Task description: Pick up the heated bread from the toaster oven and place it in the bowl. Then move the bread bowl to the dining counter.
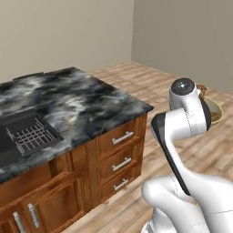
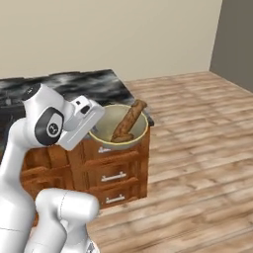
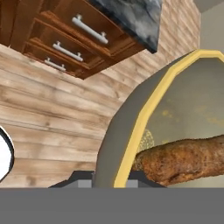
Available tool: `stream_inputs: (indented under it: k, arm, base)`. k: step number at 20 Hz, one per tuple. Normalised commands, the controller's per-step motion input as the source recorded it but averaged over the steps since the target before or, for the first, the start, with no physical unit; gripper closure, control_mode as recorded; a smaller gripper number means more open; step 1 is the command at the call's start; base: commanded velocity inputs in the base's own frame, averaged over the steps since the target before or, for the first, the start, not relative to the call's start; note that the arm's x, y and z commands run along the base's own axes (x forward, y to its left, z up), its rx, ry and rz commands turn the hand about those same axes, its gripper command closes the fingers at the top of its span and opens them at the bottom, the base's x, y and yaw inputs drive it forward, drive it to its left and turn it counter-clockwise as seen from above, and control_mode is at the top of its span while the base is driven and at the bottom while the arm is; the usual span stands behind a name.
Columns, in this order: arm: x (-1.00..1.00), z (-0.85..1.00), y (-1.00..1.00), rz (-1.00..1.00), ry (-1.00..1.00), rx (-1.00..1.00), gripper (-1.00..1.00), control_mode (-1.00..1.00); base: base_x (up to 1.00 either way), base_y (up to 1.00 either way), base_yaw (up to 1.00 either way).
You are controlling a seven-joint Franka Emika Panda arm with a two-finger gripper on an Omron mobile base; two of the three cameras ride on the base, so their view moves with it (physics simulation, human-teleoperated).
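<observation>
So the bowl sits right at the gripper, held up in the air off the corner of the dining counter, not resting on it. In the hand view the bowl's yellow rim runs down between the two dark fingertips, one on the outside wall and one on the inside, so the gripper is clamped onto the rim, closed to about the thickness of the wall.

The bread, a long brown crusty piece, is inside the bowl, just past the fingers on the inner side. In the right base view it leans up against the far wall, with its top end poking above the rim. It looks very near the inner finger, but I can't tell whether it's touching.

The counter's marbled top is off to the side of the gripper, with the wood drawers and their silver handles below. In the left base view the bowl peeks out from behind the arm's wrist, over the plank floor.
</observation>
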Motion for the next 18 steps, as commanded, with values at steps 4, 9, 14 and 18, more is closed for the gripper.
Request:
stream_inputs:
  k: [4,9,14,18]
  arm:
    - [0.00,0.00,0.00,0.00,0.00,0.00,1.00,1.00]
    - [0.00,0.00,0.00,0.00,0.00,0.00,1.00,1.00]
    - [0.00,0.00,0.00,0.00,0.00,0.00,1.00,1.00]
    - [0.00,0.00,0.00,0.00,0.00,0.00,1.00,1.00]
  base:
    - [1.00,-1.00,-0.05]
    - [1.00,-1.00,0.00]
    - [1.00,-1.00,0.00]
    - [1.00,-1.00,0.02]
